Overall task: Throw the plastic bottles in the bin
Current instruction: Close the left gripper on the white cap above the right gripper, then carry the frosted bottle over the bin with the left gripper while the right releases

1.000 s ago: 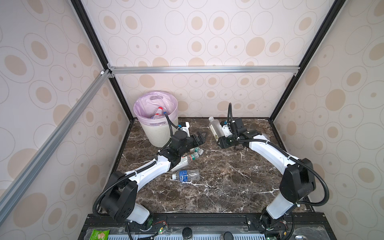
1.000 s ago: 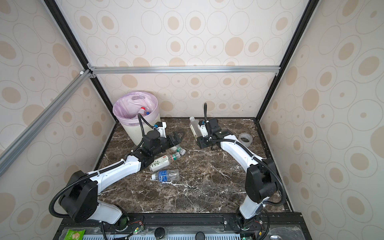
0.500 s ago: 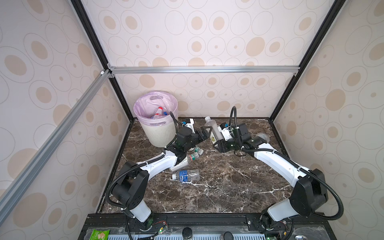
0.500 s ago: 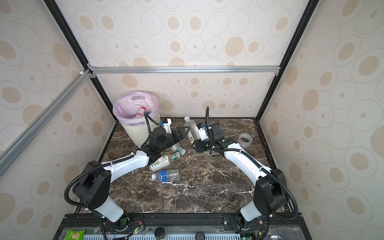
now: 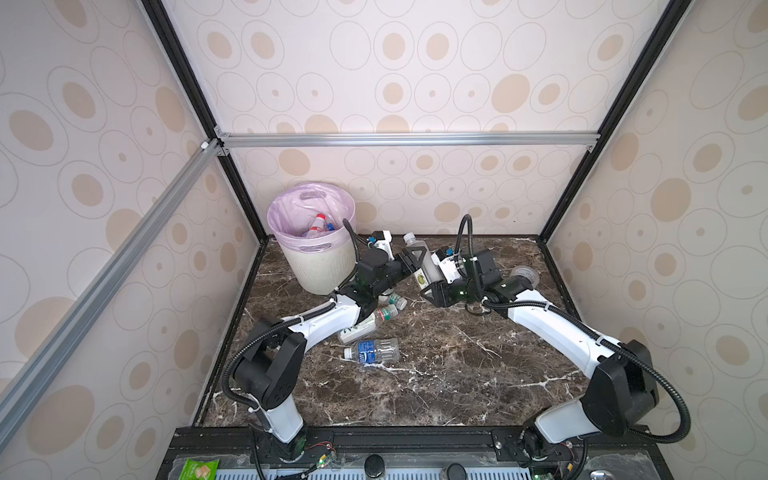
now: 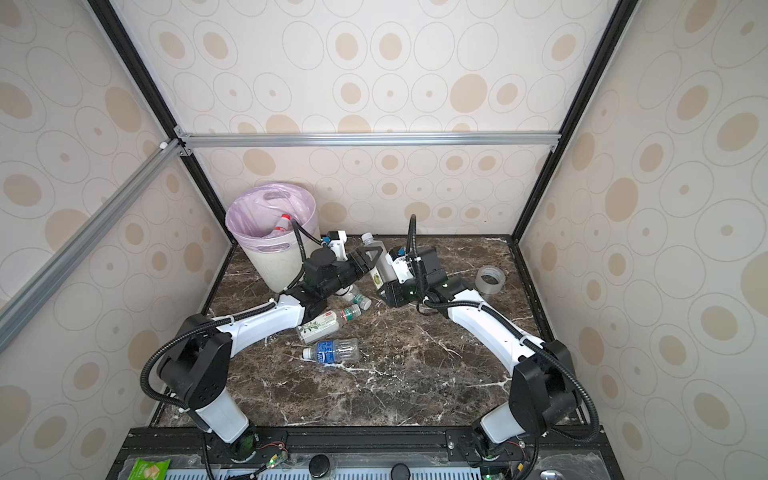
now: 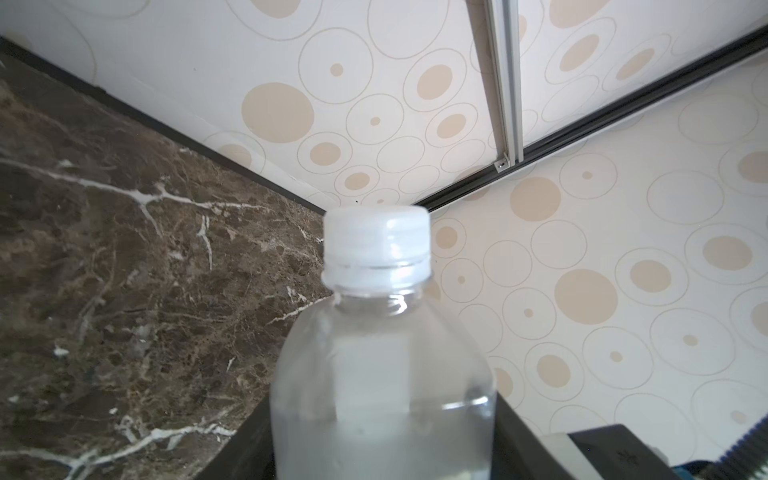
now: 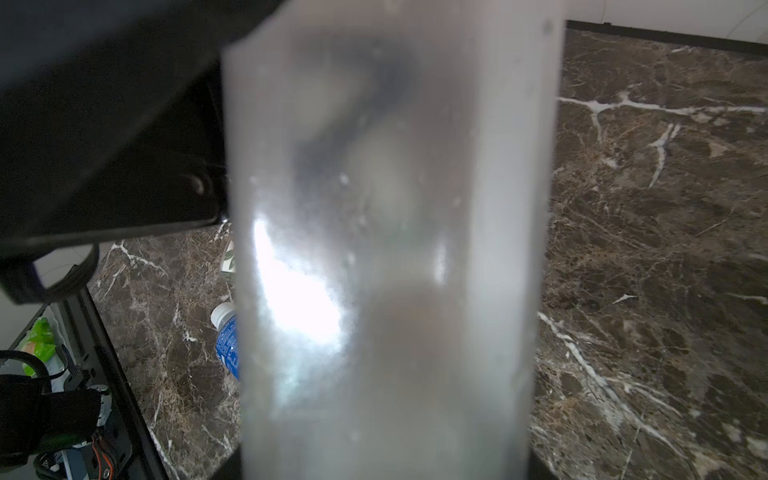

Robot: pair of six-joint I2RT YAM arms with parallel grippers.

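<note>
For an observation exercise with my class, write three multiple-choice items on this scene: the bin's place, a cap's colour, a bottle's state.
1. Where does the bin stand on the table?
A. far left corner
B. near right corner
C. centre

2. What colour is the cap of the bottle in the right pincer?
A. red
B. green
C. white

3. How is the blue-label bottle placed?
A. upright
B. lying on its side
C. inside the bin

Answers:
1 A, it sits where the far and left walls meet.
2 C, the left wrist view shows it white.
3 B, it lies flat on the table.
</note>
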